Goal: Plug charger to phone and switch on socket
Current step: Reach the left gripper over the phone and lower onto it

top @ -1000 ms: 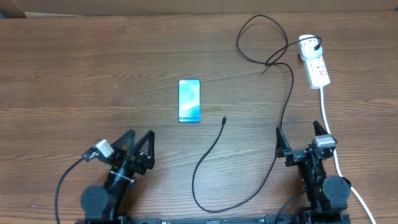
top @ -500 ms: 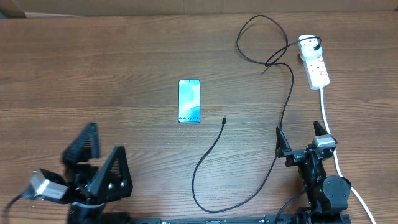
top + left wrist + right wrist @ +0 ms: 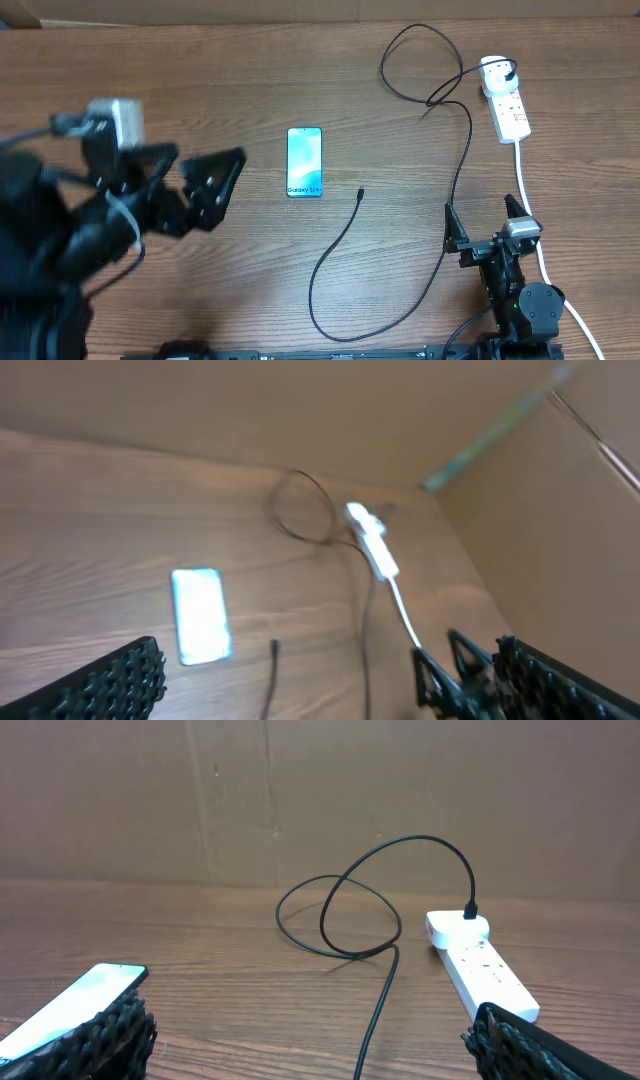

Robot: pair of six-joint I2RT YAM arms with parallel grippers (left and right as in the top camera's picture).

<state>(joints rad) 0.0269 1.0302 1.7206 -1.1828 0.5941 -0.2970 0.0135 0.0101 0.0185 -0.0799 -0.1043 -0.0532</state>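
The phone (image 3: 305, 162) lies flat mid-table, its blue screen up. The charger (image 3: 455, 190) is a thin black cable. Its plug (image 3: 497, 72) sits in the far end of the white socket (image 3: 510, 110), and its connector tip (image 3: 360, 192) lies loose just right of the phone. My left gripper (image 3: 205, 160) hangs high and blurred left of the phone, open and empty. My right gripper (image 3: 482, 222) rests open and empty near the front right, straddling the cable. The left wrist view shows the phone (image 3: 200, 615) and the socket (image 3: 372, 540); the right wrist view shows the phone (image 3: 75, 1000) and the socket (image 3: 480, 965).
A thick white cord (image 3: 522, 185) runs from the socket toward the front, beside the right arm. A cardboard wall (image 3: 300, 790) stands along the back of the table and another (image 3: 560, 510) on the right side. The cable makes a loop (image 3: 420, 65) at the back.
My left arm has lifted from the front edge and swung up and left, now high with its open fingers pointing toward the phone. The right arm, phone and cable have not moved.
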